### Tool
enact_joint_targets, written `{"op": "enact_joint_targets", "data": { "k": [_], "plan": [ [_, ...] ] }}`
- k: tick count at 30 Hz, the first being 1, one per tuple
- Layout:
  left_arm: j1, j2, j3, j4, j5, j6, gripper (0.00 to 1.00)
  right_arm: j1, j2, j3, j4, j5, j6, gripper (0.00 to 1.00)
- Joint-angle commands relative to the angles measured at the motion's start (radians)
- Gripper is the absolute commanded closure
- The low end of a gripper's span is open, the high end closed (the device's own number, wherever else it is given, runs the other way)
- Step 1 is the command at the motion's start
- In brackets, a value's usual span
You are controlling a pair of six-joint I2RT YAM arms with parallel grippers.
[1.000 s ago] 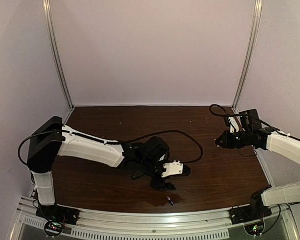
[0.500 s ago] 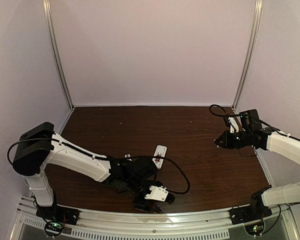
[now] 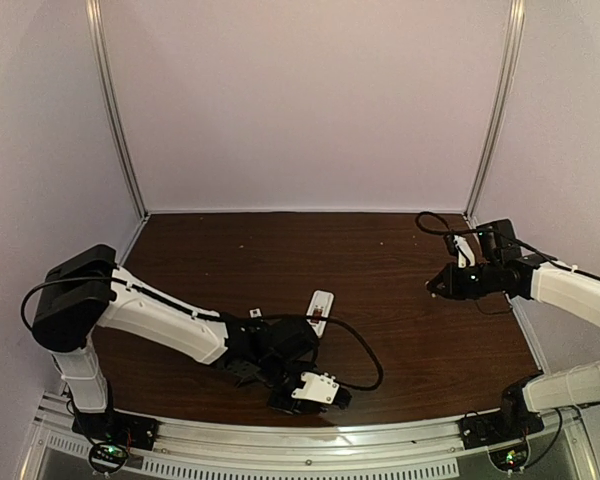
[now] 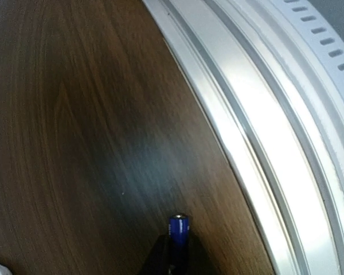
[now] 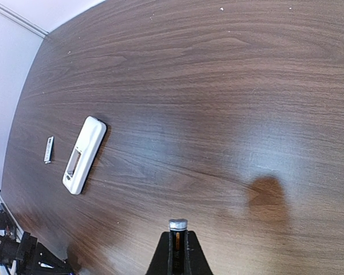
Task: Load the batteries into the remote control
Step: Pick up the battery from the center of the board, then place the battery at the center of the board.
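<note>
The white remote control (image 3: 320, 305) lies flat mid-table with its open battery bay (image 5: 74, 162) facing up. In the left wrist view my left gripper (image 4: 179, 243) is shut on a dark blue battery (image 4: 179, 228), whose silvery end pokes out past the fingertips just above the wood, close to the front rail. My right gripper (image 5: 178, 240) hovers over the right side of the table (image 3: 435, 287), shut on a second battery (image 5: 178, 225) with only its silvery tip showing. Both grippers are well away from the remote.
A small white strip (image 5: 48, 149) lies on the wood just left of the remote. The metal front rail (image 4: 258, 143) runs right beside the left gripper. Black cables (image 3: 365, 350) (image 3: 435, 220) loop over the table near the left arm and the right arm.
The left arm swung from above the remote to the front edge, uncovering it. Its jaws opened wide, then closed on the battery that lay there. The right arm stayed put.
</note>
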Motion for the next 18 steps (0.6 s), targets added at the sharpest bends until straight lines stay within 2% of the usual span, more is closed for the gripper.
{"op": "enact_joint_targets", "data": {
  "k": [1,3,12,15,18],
  "plan": [
    [0.012,0.020,0.030,-0.088,-0.067,-0.044,0.94,0.007,0.026,-0.008,0.029,-0.045,-0.013,1.00],
    [0.040,-0.011,0.017,-0.061,-0.070,-0.092,1.00,0.045,0.042,-0.004,0.033,-0.045,-0.014,1.00],
    [0.250,-0.302,-0.115,0.148,-0.112,-0.356,1.00,0.246,0.112,0.058,0.106,-0.016,0.017,1.00],
    [0.302,-0.398,-0.170,0.226,-0.238,-0.449,1.00,0.348,0.165,0.082,0.168,-0.011,0.053,0.97],
    [0.376,-0.492,-0.218,0.264,-0.285,-0.542,1.00,0.444,0.246,0.120,0.224,-0.006,0.078,0.97]
  ]
}}
